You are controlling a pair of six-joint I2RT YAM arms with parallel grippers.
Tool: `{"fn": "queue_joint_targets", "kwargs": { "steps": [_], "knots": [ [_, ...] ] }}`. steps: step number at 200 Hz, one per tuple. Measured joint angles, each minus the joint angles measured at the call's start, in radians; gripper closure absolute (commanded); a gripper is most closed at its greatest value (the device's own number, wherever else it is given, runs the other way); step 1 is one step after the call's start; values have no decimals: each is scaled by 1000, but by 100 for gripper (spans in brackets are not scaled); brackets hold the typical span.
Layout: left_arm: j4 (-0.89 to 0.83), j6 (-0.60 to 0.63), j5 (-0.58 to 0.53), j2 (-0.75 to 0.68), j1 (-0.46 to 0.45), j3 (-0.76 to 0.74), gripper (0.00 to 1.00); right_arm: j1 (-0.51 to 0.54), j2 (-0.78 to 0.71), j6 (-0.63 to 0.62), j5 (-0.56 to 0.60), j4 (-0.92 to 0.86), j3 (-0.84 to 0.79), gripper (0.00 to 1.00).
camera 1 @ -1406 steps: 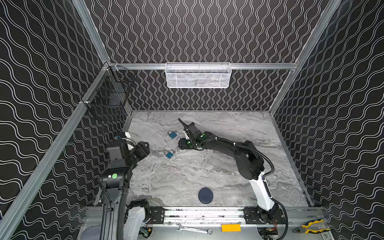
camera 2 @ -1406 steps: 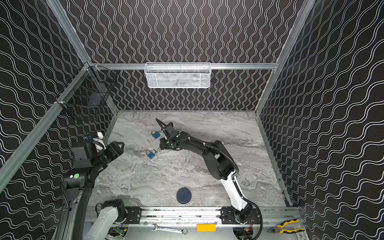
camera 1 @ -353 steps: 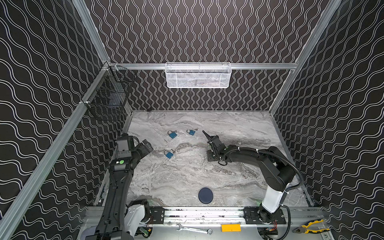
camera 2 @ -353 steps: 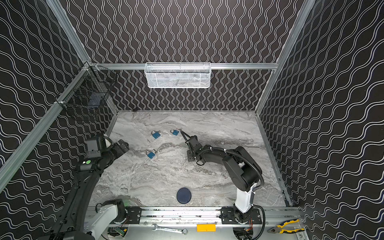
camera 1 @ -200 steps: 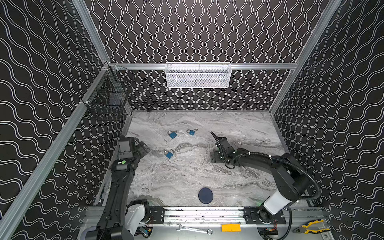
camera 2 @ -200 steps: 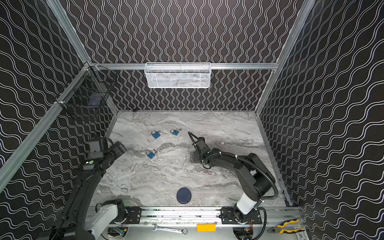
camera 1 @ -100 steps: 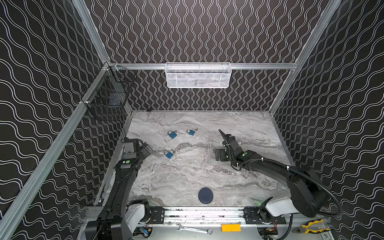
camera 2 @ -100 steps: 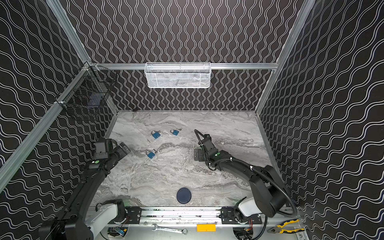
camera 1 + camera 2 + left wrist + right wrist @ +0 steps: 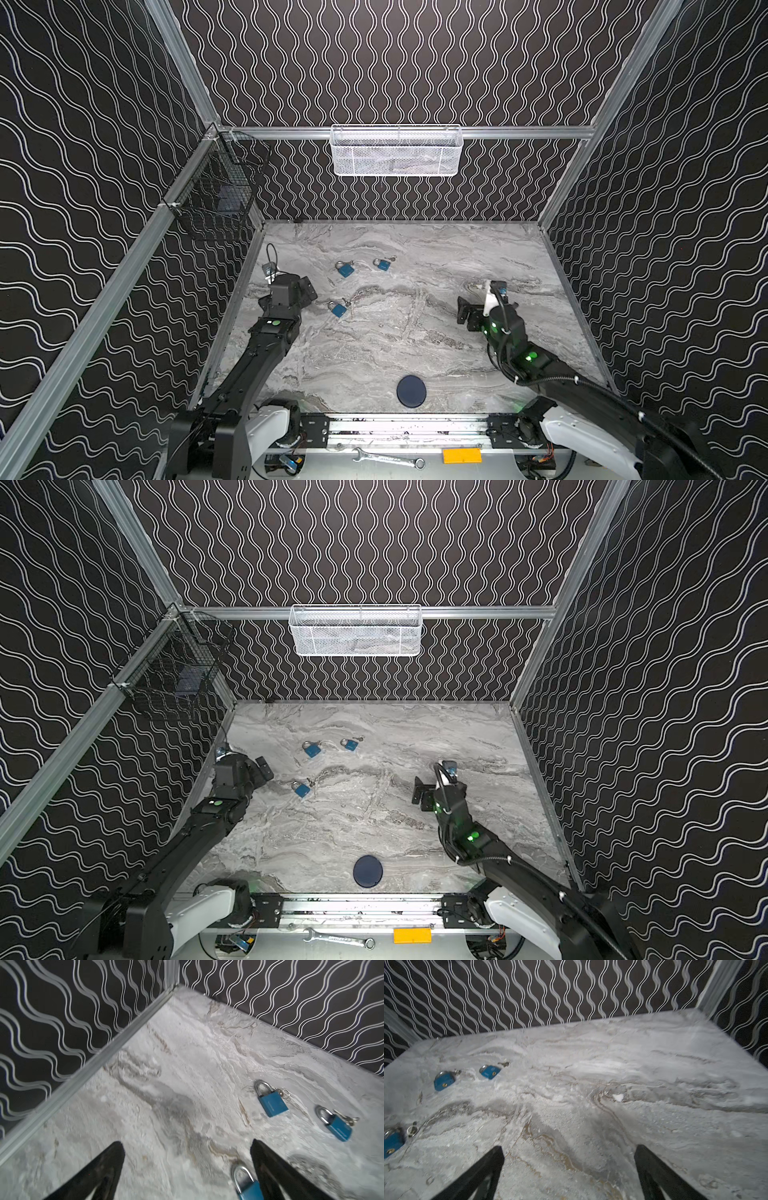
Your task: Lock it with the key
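The right pincer (image 9: 569,1147), wide open and empty, has drawn back right, while the left pincer (image 9: 187,1142) has just spread wide, empty, beside the blue padlock (image 9: 338,309) and its key (image 9: 413,1128) at the desk's (image 9: 395,340) left, so grasping probably comes next.

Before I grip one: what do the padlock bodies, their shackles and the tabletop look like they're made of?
Padlock bodies: blue, matte, smooth flat faces, likely painted or anodised metal, though a plastic cover is possible.
Shackles: bare silvery metal, with bright glints.
Tabletop: grey marble-patterned surface, matte; stone or printed laminate cannot be told.
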Motion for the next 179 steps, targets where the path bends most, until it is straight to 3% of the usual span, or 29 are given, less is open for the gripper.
{"fn": "queue_joint_targets", "kwargs": {
  "steps": [36, 65, 90, 137, 179],
  "knots": [
    [254, 140, -23, 31, -6, -108, 1, -74, -24, -90, 136, 151, -39, 0],
    [373, 219, -31, 34, -8, -155, 2, -172, 21, -100, 147, 214, -55, 0],
    [488, 294, -36, 126, -9, -131, 1, -251, 91, -88, 140, 260, -68, 0],
    [507, 392, 94, 341, -10, -11, 1, -313, 161, -87, 95, 332, -73, 0],
    [525, 398, 115, 317, -10, -55, 1, -372, 155, -96, 92, 410, -118, 0]
  ]
}}
